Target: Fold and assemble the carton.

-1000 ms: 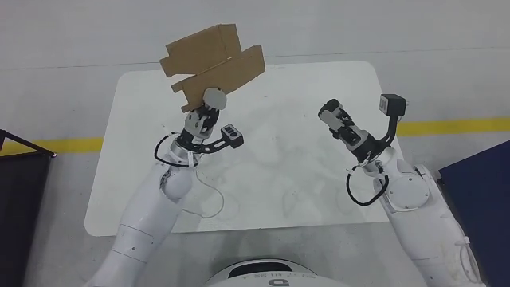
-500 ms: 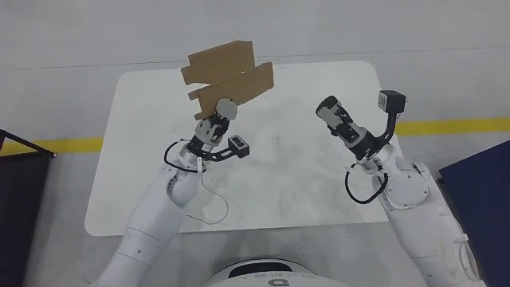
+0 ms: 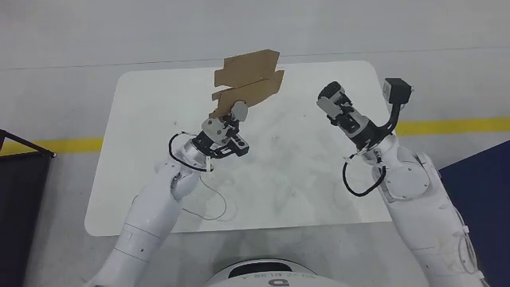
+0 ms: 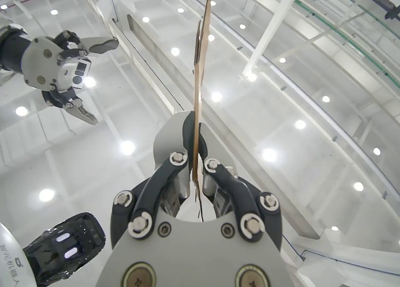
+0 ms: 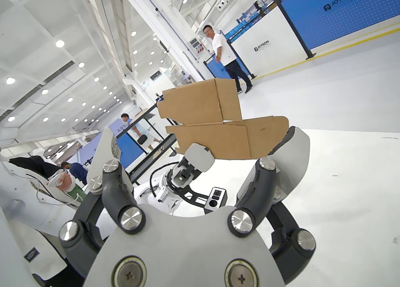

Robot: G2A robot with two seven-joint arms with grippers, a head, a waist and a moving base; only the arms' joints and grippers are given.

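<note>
The left jaws are clamped on the bottom edge of the carton, their dark pads pressed against either face of the cardboard. From that grip the carton stands up and away from the wrist, held in the air above the white bench and touching nothing else. It is a flat brown blank, not yet opened into a box. From the left wrist it shows edge-on as a thin strip running straight out from between the pads. Its broad face shows from the right wrist: a lower panel with a rounded corner and crease lines across it, and an upper panel set off to one side above it. The right jaws stand wide apart and hold nothing, their two fingers spread in a broad V. They hover over the bench well clear of the carton, on the side of it away from the left arm, with their opening turned towards its broad face. The left jaws sit just below the lower panel, towards its left end. Beyond the bench, a yellow line runs across the pale floor.
</note>
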